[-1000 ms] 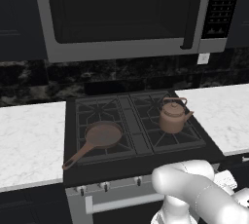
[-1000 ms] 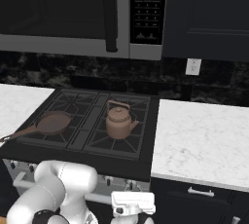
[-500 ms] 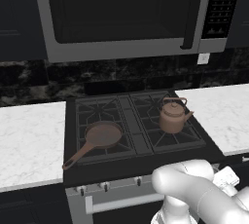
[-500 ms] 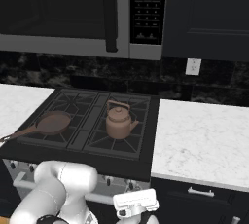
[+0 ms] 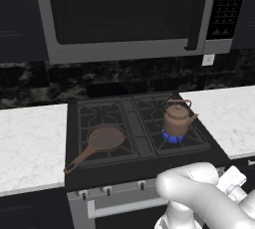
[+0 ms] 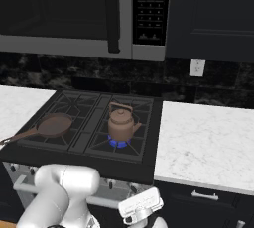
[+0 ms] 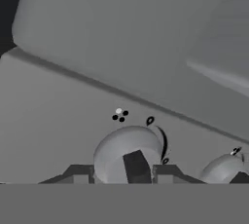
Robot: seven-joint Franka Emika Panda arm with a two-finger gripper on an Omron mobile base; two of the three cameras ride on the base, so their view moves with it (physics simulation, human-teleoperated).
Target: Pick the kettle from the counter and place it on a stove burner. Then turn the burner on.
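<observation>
Here the stove (image 5: 144, 166) carries the kettle (image 5: 176, 119) on its front right burner (image 5: 174, 137), blue flame showing beneath. The kettle looks rigid, smooth and now hot, best taken by its arched handle. Down at the stove's front, the gripper (image 7: 136, 168) faces a knob (image 7: 127, 152); whether its fingers grip it, I cannot tell.

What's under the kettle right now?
The kettle sits on the front right stove burner, where a ring of blue flame shows around its base. The burner head itself is covered by the kettle, so its centre cannot be seen.
</observation>
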